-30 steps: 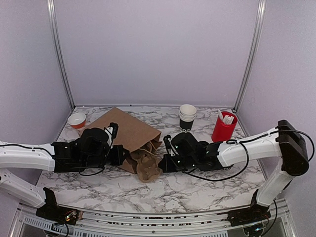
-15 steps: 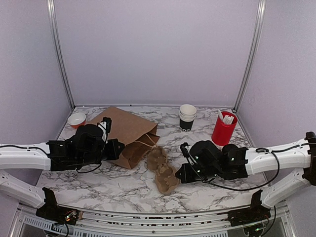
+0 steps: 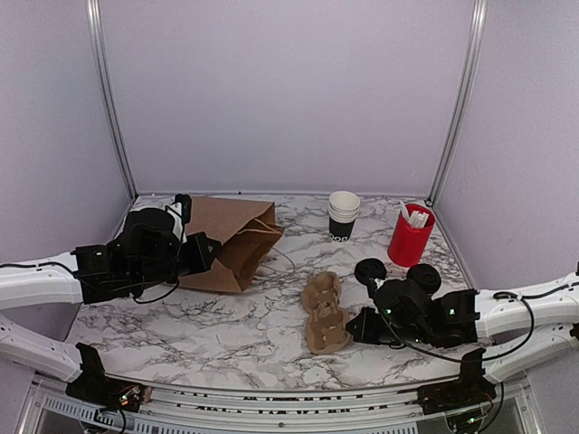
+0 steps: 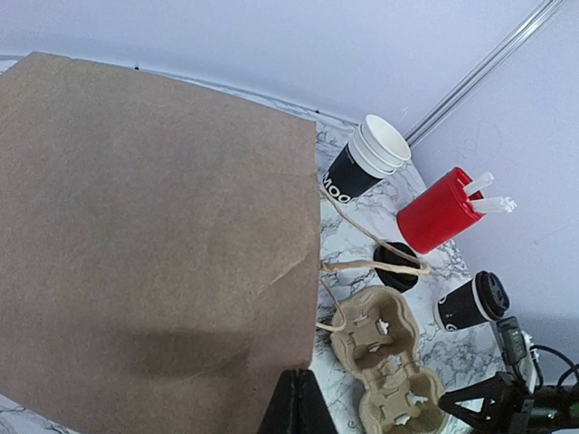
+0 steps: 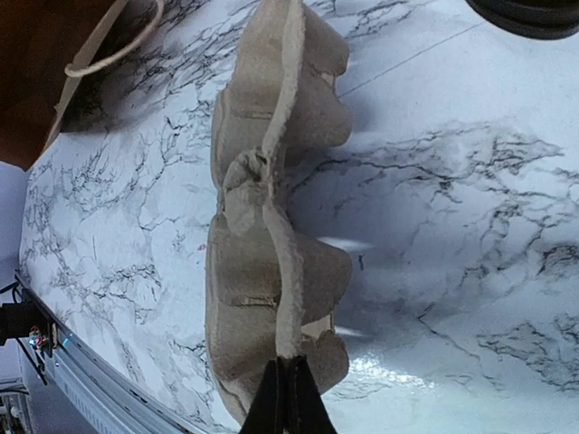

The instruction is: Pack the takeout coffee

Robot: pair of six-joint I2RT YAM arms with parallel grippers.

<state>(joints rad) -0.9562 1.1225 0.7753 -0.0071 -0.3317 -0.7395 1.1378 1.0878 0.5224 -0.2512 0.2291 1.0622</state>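
The takeout coffee's black cup (image 3: 423,278) (image 4: 466,305) stands right of centre, its top looking dark. A second black lid (image 3: 369,269) (image 4: 395,265) (image 5: 529,11) lies beside it on the table. My right gripper (image 3: 355,325) (image 5: 288,362) is shut on the rim of a brown cardboard cup carrier (image 3: 324,312) (image 4: 384,357) (image 5: 262,271), just in front of the cup and lid. The brown paper bag (image 3: 231,240) (image 4: 154,226) lies at the left with its mouth and string handles facing the carrier. My left gripper (image 3: 201,254) (image 4: 298,375) is shut on the bag's edge by the mouth.
A stack of white-rimmed black cups (image 3: 344,215) (image 4: 366,163) stands at the back centre. A red tub (image 3: 410,233) (image 4: 441,210) with white sticks is to its right, just behind the lid and cup. Side walls close in the marble table (image 3: 226,334).
My right gripper has dragged the carrier out of the bag's mouth, to the right and nearer. My left gripper has pulled the bag left and back. The cup and lid have come into view.
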